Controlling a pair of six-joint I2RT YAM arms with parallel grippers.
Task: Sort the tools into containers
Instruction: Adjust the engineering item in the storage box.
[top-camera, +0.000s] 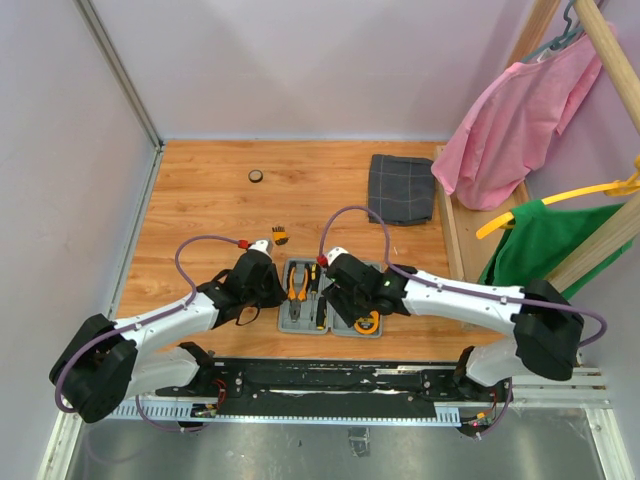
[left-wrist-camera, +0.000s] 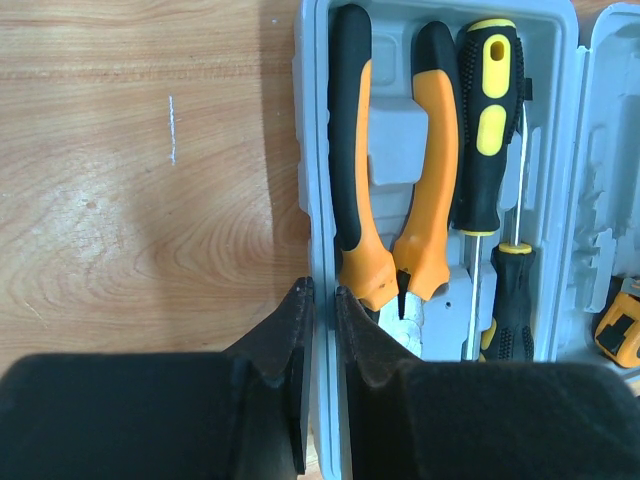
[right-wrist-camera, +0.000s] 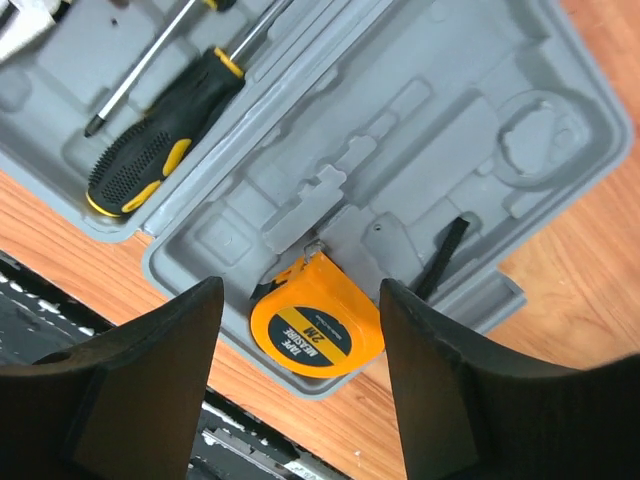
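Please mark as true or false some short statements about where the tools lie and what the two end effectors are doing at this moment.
1. The tape measure lies in the tool case. True.
2. The pliers lie on the bare table. False: they sit in the case, beside a screwdriver.
3. The right end effector is shut on the tape measure. False: it is open above the tape measure and grips nothing.
4. The left end effector pinches the rim of the case. True.
5. The checked cloth lies inside the case. False: it lies on the table, apart from the case.
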